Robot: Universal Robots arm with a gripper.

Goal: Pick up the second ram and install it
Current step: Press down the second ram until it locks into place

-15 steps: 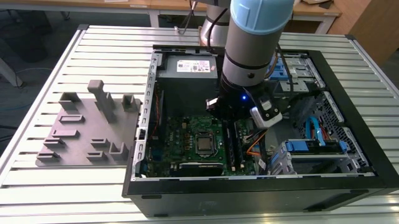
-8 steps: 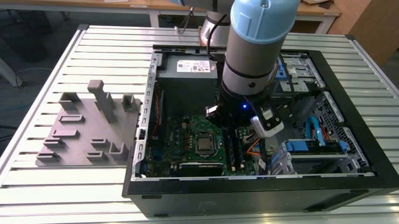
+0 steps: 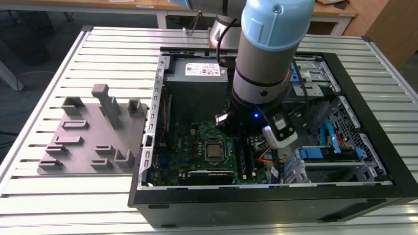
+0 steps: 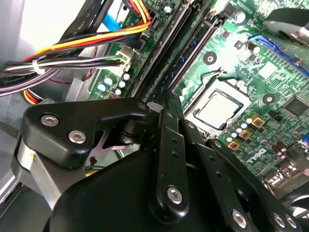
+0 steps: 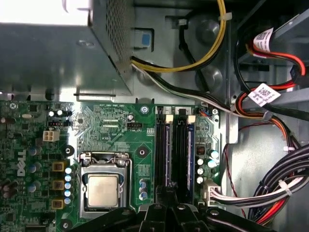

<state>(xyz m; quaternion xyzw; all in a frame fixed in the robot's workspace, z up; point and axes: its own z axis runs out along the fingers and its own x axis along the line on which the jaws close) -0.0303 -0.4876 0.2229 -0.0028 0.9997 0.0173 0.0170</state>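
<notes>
Second ram (image 5: 164, 154) is, I think, one of the two long dark strips standing side by side in the slots, right at the tip of the jaws. I cannot tell which strip it is, or if it is pushed all the way down.

The picking up looks done. The gripper (image 5: 169, 192) is low inside the computer case (image 3: 261, 196), right over the slots, so the work seems to be at the pushing-in part. The jaws are shut.

Now the counting. Far from the jaws, out on the counter (image 3: 39, 205), sits one grey block (image 3: 98, 137) with posts. Beside the jaws is one green board (image 5: 116, 125) with one square silver chip (image 5: 103, 190). Ahead of the jaws are two white clips (image 5: 169, 118). Past them hangs one bunch of wires (image 5: 280, 188).
</notes>
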